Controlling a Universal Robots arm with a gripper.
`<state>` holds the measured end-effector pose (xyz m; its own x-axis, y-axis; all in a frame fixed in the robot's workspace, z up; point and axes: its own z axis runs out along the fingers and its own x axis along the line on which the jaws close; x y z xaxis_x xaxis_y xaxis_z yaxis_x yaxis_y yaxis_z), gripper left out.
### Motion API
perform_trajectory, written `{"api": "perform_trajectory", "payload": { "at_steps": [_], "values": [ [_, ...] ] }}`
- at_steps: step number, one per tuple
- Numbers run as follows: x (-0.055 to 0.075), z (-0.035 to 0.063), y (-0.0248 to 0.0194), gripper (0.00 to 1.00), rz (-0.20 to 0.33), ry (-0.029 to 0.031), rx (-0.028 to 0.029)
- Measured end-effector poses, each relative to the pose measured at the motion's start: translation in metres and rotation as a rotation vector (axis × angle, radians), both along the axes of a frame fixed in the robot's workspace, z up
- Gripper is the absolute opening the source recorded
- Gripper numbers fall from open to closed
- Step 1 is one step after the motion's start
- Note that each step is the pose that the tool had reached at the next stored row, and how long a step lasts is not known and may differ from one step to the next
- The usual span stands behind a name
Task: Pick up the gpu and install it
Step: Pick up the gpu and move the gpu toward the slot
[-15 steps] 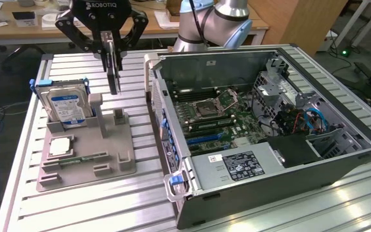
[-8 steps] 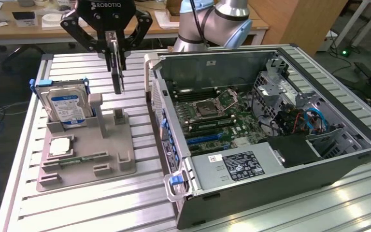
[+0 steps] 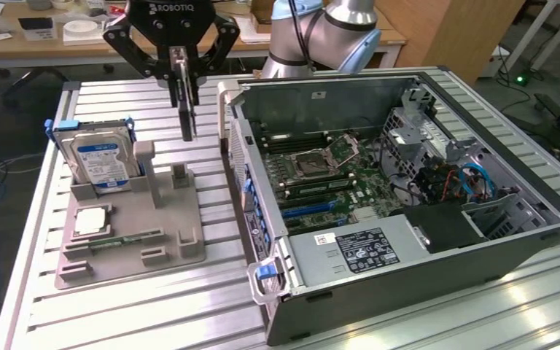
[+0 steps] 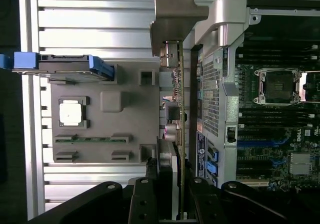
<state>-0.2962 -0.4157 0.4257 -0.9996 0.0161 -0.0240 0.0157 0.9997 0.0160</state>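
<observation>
The gpu (image 3: pixel 189 109), a thin dark card, hangs edge-on and upright above the grey holder stand (image 3: pixel 129 251), clear of its slot posts. My gripper (image 3: pixel 184 64) is shut on the card's upper edge. In the wrist view the gpu (image 4: pixel 178 99) runs away from my fingers (image 4: pixel 167 184) as a narrow strip, its pale metal bracket (image 4: pixel 175 19) at the far end. It hovers over the gap between the stand (image 4: pixel 105 134) and the wall of the open computer case (image 4: pixel 220 84). The motherboard (image 3: pixel 314 175) lies exposed inside the case, with blue slots (image 3: pixel 305 210) near its front.
On the stand are a silver hard drive (image 3: pixel 103 162) in blue rails standing upright, a processor chip (image 3: pixel 91 221) and a green memory stick (image 3: pixel 125 239). The case (image 3: pixel 513 240) takes up the exterior view's right half of the ribbed table (image 3: pixel 163 313). Desks stand behind.
</observation>
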Motion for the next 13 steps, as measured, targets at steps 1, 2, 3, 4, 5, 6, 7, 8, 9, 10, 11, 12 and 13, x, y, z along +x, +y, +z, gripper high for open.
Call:
{"api": "perform_trajectory", "payload": {
  "at_steps": [1, 2, 3, 4, 5, 6, 7, 8, 9, 10, 11, 12, 13],
  "values": [
    [0.001, 0.0000, 0.0000, 0.28, 0.000, 0.0000, 0.0000],
    [0.002, 0.0000, 0.0000, 0.28, 0.000, 0.0000, 0.0000],
    [0.003, 0.0000, 0.0000, 0.28, 0.000, 0.0000, 0.0000],
    [0.004, 0.0000, 0.0000, 0.28, 0.000, -0.0001, 0.0001],
    [0.005, 0.0000, 0.0000, 0.28, 0.000, 0.0000, 0.0000],
    [0.006, 0.0000, 0.0000, 0.28, 0.000, -0.0001, -0.0001],
    [0.007, 0.0000, 0.0000, 0.28, 0.000, 0.0000, 0.0000],
    [0.009, 0.0000, 0.0000, 0.28, 0.000, 0.0000, 0.0000],
    [0.010, 0.0000, 0.0000, 0.28, 0.000, 0.0000, -0.0001],
    [0.011, 0.0000, 0.0000, 0.28, 0.000, -0.0001, 0.0000],
    [0.012, 0.0000, 0.0000, 0.28, 0.000, 0.0000, 0.0000],
    [0.013, 0.0000, 0.0000, 0.28, 0.000, 0.0000, 0.0000],
    [0.014, 0.0000, 0.0000, 0.28, 0.000, 0.0000, -0.0001]
  ]
}}
